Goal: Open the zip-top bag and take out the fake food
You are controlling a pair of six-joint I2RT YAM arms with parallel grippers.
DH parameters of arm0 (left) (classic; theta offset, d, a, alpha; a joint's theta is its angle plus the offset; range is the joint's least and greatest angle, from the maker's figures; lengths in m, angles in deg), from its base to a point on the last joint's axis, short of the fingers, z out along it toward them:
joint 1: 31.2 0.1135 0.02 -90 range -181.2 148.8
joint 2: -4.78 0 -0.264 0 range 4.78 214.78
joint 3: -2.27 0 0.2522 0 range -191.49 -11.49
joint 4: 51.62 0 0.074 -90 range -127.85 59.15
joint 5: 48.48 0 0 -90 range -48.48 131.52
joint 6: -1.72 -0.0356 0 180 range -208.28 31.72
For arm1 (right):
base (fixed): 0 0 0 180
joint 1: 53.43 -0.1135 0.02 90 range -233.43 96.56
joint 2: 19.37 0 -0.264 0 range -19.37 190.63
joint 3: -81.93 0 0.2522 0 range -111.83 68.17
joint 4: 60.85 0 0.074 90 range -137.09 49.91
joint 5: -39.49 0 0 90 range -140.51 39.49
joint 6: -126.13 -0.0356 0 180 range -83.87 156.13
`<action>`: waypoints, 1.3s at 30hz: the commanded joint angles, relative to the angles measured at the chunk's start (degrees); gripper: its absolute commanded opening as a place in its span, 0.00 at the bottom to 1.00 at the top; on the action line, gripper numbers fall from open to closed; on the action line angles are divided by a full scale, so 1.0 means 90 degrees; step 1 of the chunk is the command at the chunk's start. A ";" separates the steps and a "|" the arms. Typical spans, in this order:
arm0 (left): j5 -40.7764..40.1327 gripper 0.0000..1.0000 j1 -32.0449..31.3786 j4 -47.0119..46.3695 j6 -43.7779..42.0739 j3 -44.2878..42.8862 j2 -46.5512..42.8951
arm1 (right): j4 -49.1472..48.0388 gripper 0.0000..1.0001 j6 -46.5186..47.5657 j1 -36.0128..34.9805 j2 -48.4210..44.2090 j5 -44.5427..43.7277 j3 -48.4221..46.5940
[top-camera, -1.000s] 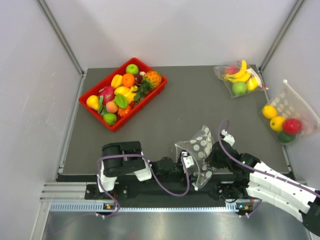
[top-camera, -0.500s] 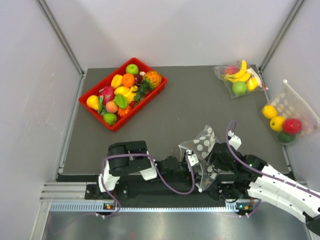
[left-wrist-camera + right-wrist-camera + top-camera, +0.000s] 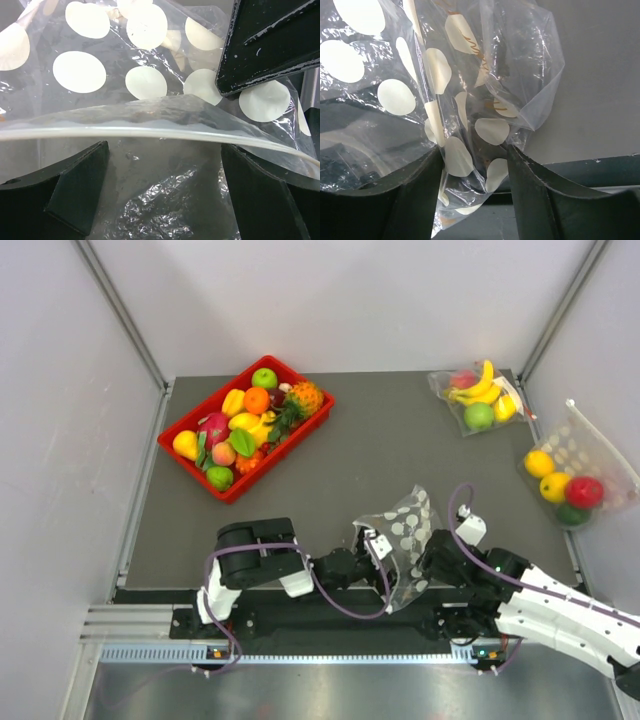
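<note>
Closest to us, at the near edge of the tabletop (image 3: 350, 455), the bag (image 3: 405, 535) stands crumpled between the two claws, above the arm bases. The left claw (image 3: 164, 150) has its fingers spread wide; the zip strip (image 3: 125, 131) runs side to side across the gap without either finger pinching it. The right claw (image 3: 474, 150) also stands apart, with a loose fold of dotted film hanging through its gap (thin film in a gap that wide is not gripped, we judge). So nothing holds the bag.

That is the main risk. The film is floppy and could slump over the near edge onto the arm bases. It could also cling to a finger and be dragged along if an arm pulls away. If a claw closes here, it may catch both layers at once and pin the mouth shut. We cannot tell whether the zip is parted.

The zip edge faces the left claw, and the rest of the bag leans toward the right claw. From above, its long axis runs roughly near to far, tilted slightly. We see no fake food inside it in any view.

Farther back sit a red tray (image 3: 205, 406) heaped with fruit, a banana bag (image 3: 478, 398) and a bigger dotted bag (image 3: 575, 470).
</note>
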 commanded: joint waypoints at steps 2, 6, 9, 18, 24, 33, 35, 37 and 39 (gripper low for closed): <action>-0.0063 0.98 0.0041 -0.1926 -0.0012 0.0104 0.0072 | -0.0299 0.51 -0.0098 -0.0116 0.0177 -0.0157 -0.0125; 0.0356 0.98 0.0031 -0.2200 0.0036 0.0221 0.0111 | -0.1001 0.31 -0.0108 -0.0116 0.0265 0.0087 0.0236; 0.0689 0.98 0.0041 -0.2424 0.0173 0.0348 0.0092 | -0.1287 0.15 -0.0108 -0.0116 0.0343 0.0205 0.0393; 0.1822 0.98 -0.0027 -0.2581 0.0788 0.0466 -0.0104 | -0.1541 0.00 -0.0030 -0.0116 0.0480 0.0107 0.0471; 0.2077 0.98 -0.0222 -0.2581 0.0964 0.0378 -0.0240 | -0.1561 0.00 -0.0040 -0.0116 0.0383 0.0107 0.0540; 0.2165 0.99 -0.0320 -0.2581 0.1150 -0.0109 0.0033 | -0.1610 0.00 -0.0011 -0.0116 0.0226 0.0195 0.0540; 0.2126 0.99 -0.0311 -0.2591 0.1150 -0.0257 0.0130 | -0.1620 0.00 -0.0010 -0.0125 0.0207 0.0205 0.0540; 0.1980 0.99 -0.0320 -0.2581 0.1140 -0.0432 0.0277 | -0.1658 0.00 0.0009 -0.0116 0.0197 0.0244 0.0549; 0.1872 0.99 -0.0320 -0.2581 0.1091 -0.0540 0.0404 | -0.1668 0.00 0.0019 -0.0116 0.0177 0.0273 0.0549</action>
